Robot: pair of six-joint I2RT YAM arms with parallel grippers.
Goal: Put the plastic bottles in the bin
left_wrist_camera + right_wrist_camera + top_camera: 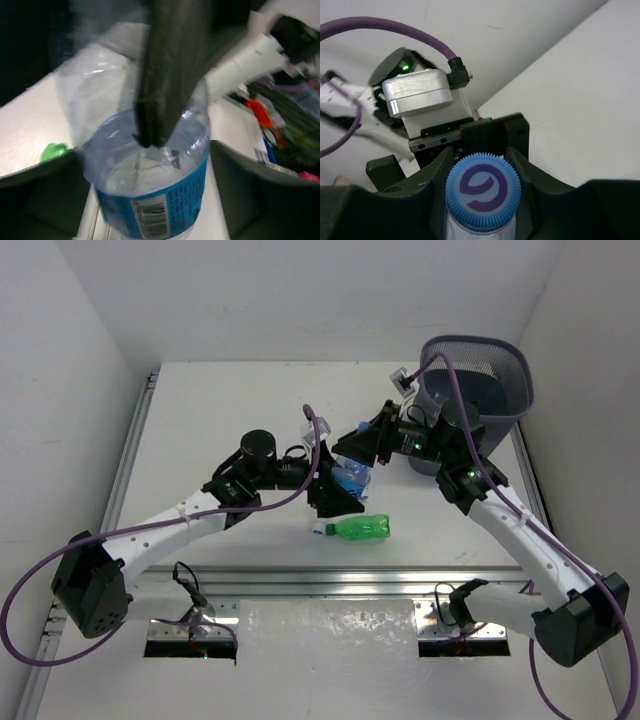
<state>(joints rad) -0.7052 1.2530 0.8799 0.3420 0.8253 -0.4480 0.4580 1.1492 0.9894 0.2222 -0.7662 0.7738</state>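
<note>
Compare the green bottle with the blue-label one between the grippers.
The green bottle is green throughout; the blue-label bottle is clear. The green bottle's cap is white; the blue-label bottle's cap is blue. The green bottle lies loose on the table; the blue-label bottle is pinched in the right gripper at its cap end, with the left gripper open around its body. Both are outside the bin.

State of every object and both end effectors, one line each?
Clear bottle: capped, gripped at its cap end.
Green bottle: capped, lying on its side, untouched.
Bin: upright, open top.
Left end effector: open around clear bottle.
Right end effector: fingers flank the bottle's cap, holding the bottle.
</note>
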